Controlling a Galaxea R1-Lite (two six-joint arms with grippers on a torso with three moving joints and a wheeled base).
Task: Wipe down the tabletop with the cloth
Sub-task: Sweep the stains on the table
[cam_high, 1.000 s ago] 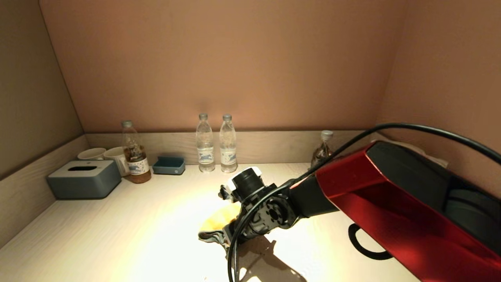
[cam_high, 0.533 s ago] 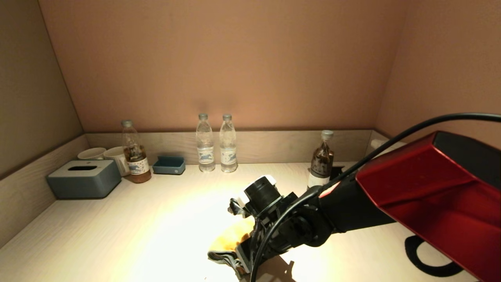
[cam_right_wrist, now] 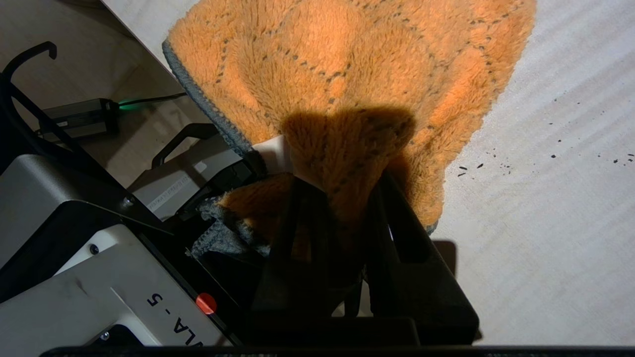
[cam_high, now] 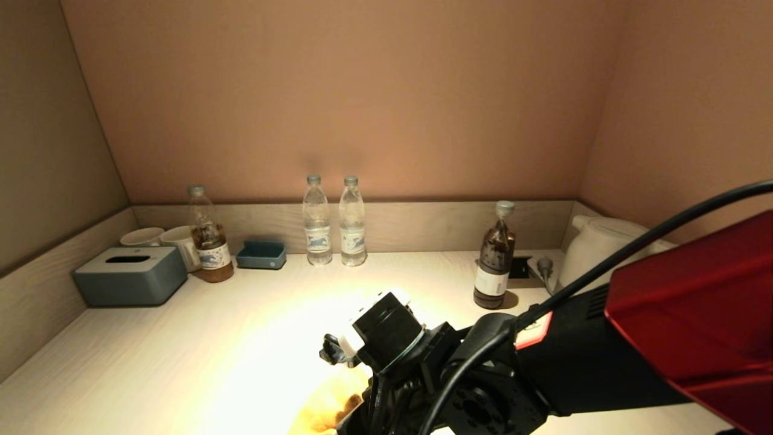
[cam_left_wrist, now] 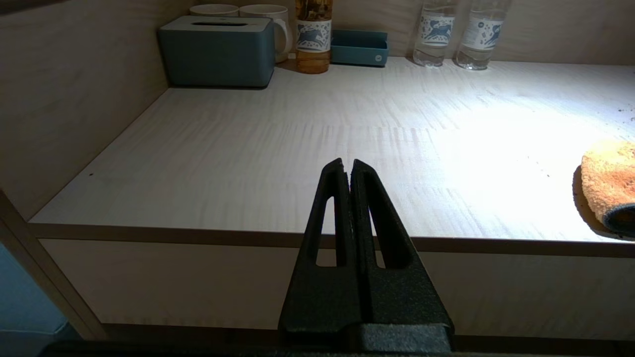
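The yellow-orange cloth (cam_high: 323,412) with grey-blue edging lies on the pale wood-grain tabletop (cam_high: 211,350) at its front edge. In the right wrist view the cloth (cam_right_wrist: 347,84) is bunched between the two black fingers, and part of it hangs over the table's front edge. My right gripper (cam_right_wrist: 342,183) is shut on the cloth; in the head view the wrist hides its fingers. My left gripper (cam_left_wrist: 347,166) is shut and empty, parked low before the front edge. The cloth's end (cam_left_wrist: 607,183) shows at that view's right side.
Along the back rim stand a grey-blue tissue box (cam_high: 130,276), two mugs (cam_high: 163,240), a tea bottle (cam_high: 208,243), a small blue tray (cam_high: 261,255), two water bottles (cam_high: 334,222), a dark bottle (cam_high: 494,257) and a white kettle (cam_high: 604,248). Dark crumbs (cam_right_wrist: 478,166) lie beside the cloth.
My right arm has pulled back toward the front edge, dragging the cloth with it. The dark bottle and the kettle at the back right have come into view.
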